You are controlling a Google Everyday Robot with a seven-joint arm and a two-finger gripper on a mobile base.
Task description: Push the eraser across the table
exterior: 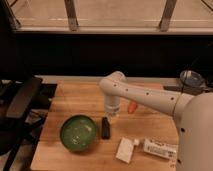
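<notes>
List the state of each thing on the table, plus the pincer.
eraser: lying flat on the table, just right of the bowl
bowl: upright, looks empty
box: lying flat near the front edge
tube: on its side, right of the box
pincer: pointing down at the eraser's far end, contact unclear

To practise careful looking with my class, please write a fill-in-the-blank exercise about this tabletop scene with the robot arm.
1. The eraser lies on the table just right of the ____ bowl.
2. The pincer, low over the middle of the table, is nearest to the ____.
3. Near the front edge, a ____ box lies left of the labelled tube.
Missing words: green; eraser; white.
</notes>
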